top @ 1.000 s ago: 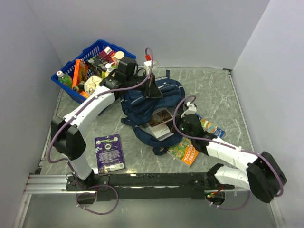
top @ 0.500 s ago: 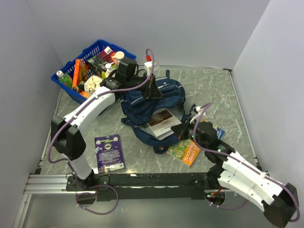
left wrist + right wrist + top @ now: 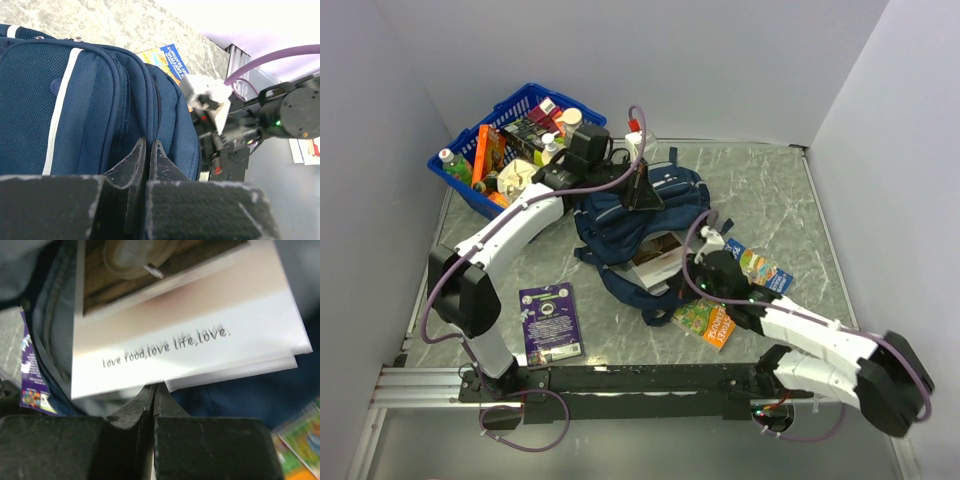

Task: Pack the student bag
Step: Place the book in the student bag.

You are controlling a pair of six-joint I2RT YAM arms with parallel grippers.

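Operator: Position of the student bag (image 3: 610, 215)?

Technician: Centre of the table (image 3: 770, 190), lying flat, with its mouth open toward 5 o'clock. A white booklet (image 3: 658, 262) sticks out of the mouth. The left wrist view shows navy cloth with a white stripe.

Operator: Readable text on that booklet?

Technician: One line, seen in the right wrist view: "love food,love life,love." Above it is a brown photograph with a pale round object, blurred. No other writing on it is legible.

Operator: State of the right gripper (image 3: 154, 388)?

Technician: Fingers pressed together, tip to tip. The tips touch the near edge of the booklet, just below the printed line. In the top view this tool sits at 5 o'clock of the bag.

Operator: State of the left gripper (image 3: 148, 146)?

Technician: Fingers pressed together. The tips rest against a seam beside a zip on the bag. Whether cloth is caught between them cannot be told. In the top view this tool is over the 12 o'clock part of the bag.

Operator: Other items?

Technician:
- A blue basket (image 3: 450, 180) stands at 10 o'clock of the bag, filled with packets and bottles. Their labels are too small to read.
- A purple booklet (image 3: 550, 323) lies flat at 7 o'clock, apart from the bag. Its print is too small to read.
- An orange-and-green book (image 3: 710, 322) lies at 5 o'clock, just beside the bag. Its lettering is illegible.
- A blue leaflet (image 3: 760, 268) lies at 4 o'clock. Its yellow lettering is illegible.
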